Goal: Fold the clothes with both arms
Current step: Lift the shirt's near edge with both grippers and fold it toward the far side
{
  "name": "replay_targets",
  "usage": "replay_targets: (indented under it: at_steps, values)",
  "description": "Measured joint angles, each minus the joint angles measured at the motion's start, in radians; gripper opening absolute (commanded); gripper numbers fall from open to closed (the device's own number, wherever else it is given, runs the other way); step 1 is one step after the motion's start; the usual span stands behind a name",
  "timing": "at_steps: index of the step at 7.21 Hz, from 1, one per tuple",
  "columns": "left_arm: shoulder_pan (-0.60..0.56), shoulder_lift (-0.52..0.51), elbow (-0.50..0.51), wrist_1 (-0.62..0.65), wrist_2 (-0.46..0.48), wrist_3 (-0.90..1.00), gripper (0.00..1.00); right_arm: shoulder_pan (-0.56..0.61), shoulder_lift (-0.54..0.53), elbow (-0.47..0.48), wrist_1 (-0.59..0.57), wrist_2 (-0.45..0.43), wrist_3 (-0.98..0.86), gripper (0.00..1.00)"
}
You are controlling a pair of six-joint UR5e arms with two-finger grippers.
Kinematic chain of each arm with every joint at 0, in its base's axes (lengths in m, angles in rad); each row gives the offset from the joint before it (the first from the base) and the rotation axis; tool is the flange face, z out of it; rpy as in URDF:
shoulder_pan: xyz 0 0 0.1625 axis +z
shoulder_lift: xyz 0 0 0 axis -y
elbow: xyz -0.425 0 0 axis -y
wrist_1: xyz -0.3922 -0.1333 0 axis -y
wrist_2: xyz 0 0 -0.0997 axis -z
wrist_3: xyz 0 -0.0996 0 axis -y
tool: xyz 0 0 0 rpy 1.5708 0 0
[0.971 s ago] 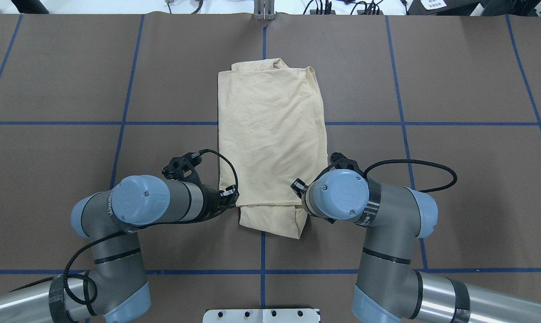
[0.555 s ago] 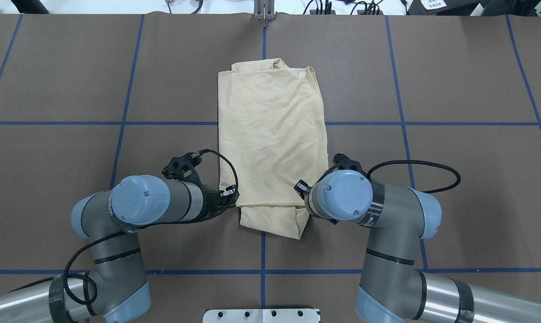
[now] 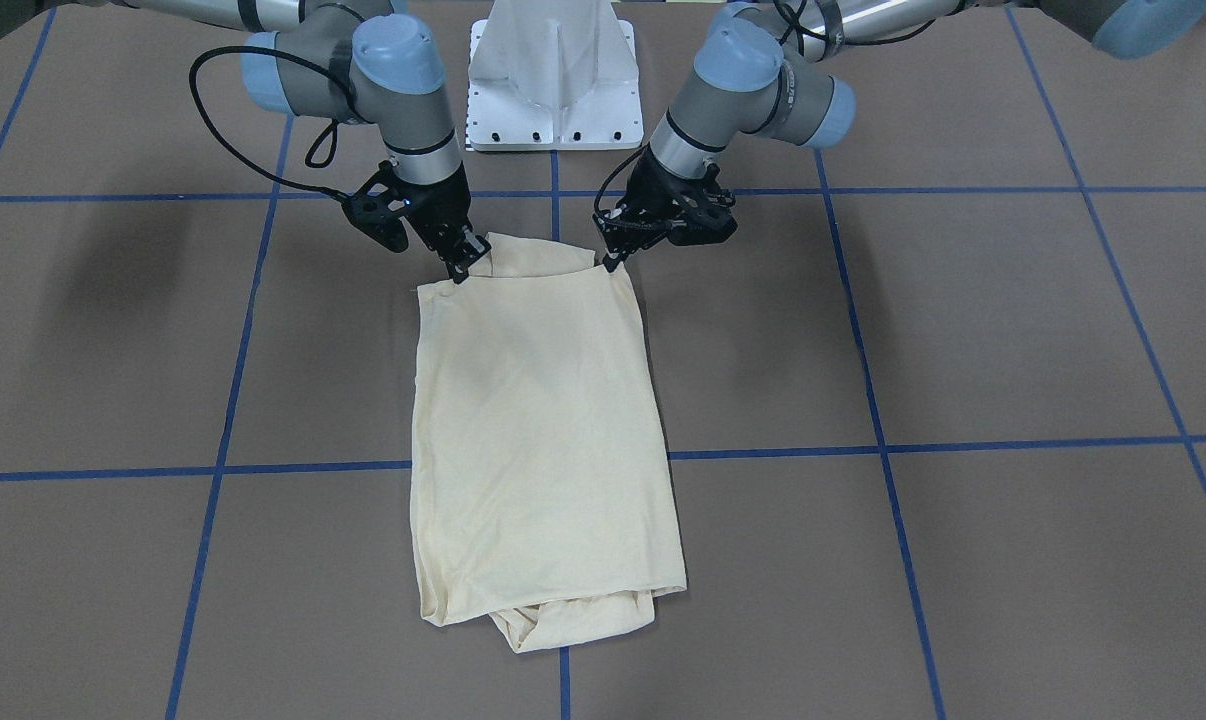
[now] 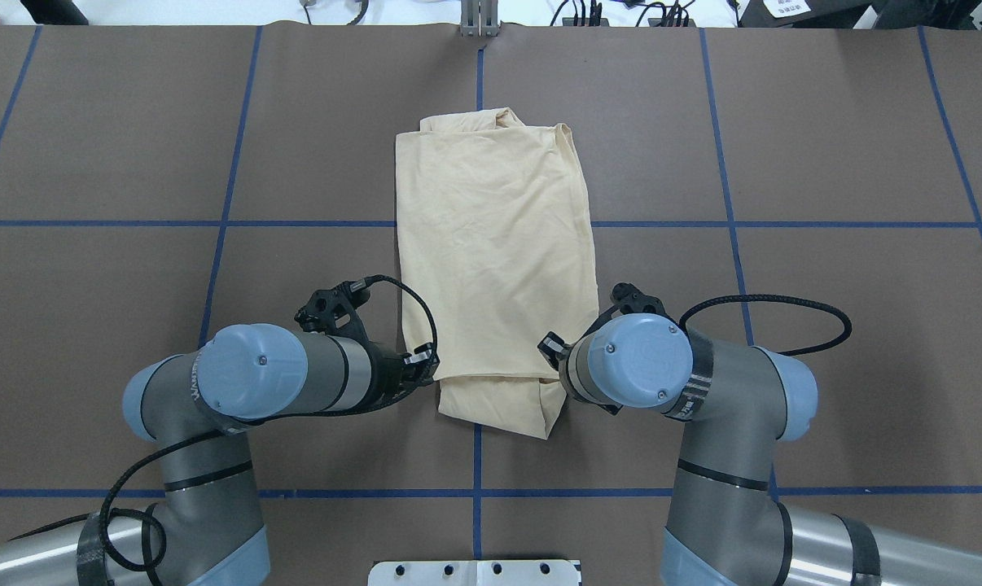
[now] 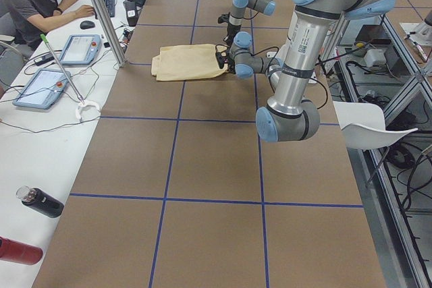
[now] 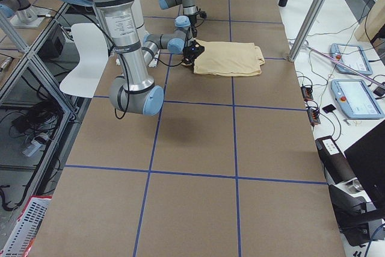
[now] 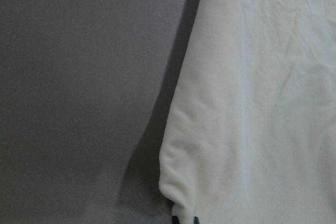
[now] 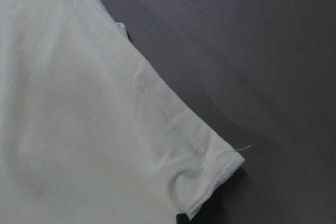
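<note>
We find the bench carrying the folded cream T-shirt at centre. The left pincer and the right pincer each clench a near-edge corner. The garment's long axis runs straight ahead of them, and its bulk lies beyond, equally near both.

The cream T-shirt lay folded into a long narrow rectangle, plain side up, on the middle of the desk. Its length ran from the robot's edge toward the far edge. At the near end a lower layer stuck out past the top layer. The grey, blue-capped left arm and right arm bent in low from the near edge. The left end effector and right end effector each pinched one near corner of the top layer.
</note>
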Motion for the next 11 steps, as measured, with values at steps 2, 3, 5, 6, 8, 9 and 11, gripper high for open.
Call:
replay_targets:
  at_steps: [2, 3, 5, 6, 8, 9, 11]
  values:
    - [0.070, 0.023, -0.075, 0.066, 0.001, -0.001, 0.00, -0.043, -0.057, 0.081, 0.000, 0.025, 0.002, 0.00]
    - [0.102, 0.047, -0.113, 0.089, 0.003, -0.002, 0.00, -0.066, -0.098, 0.137, -0.005, 0.032, 0.004, 0.00]
    - [0.158, 0.075, -0.180, 0.168, 0.019, -0.003, 0.00, -0.105, -0.142, 0.238, -0.065, 0.036, 0.007, 0.00]
    - [0.171, 0.078, -0.205, 0.195, 0.024, -0.002, 0.00, -0.114, -0.139, 0.268, -0.095, 0.036, 0.007, 0.00]
    - [0.152, 0.074, -0.244, 0.211, 0.021, 0.009, 0.00, -0.080, -0.109, 0.268, -0.111, 0.035, -0.004, 0.00]
    - [0.116, 0.070, -0.261, 0.213, 0.016, 0.032, 0.00, -0.037, -0.088, 0.255, -0.112, 0.035, -0.026, 0.00]
    - [0.003, 0.064, -0.278, 0.215, -0.026, 0.081, 0.00, 0.080, -0.035, 0.221, -0.114, 0.036, -0.098, 0.00]
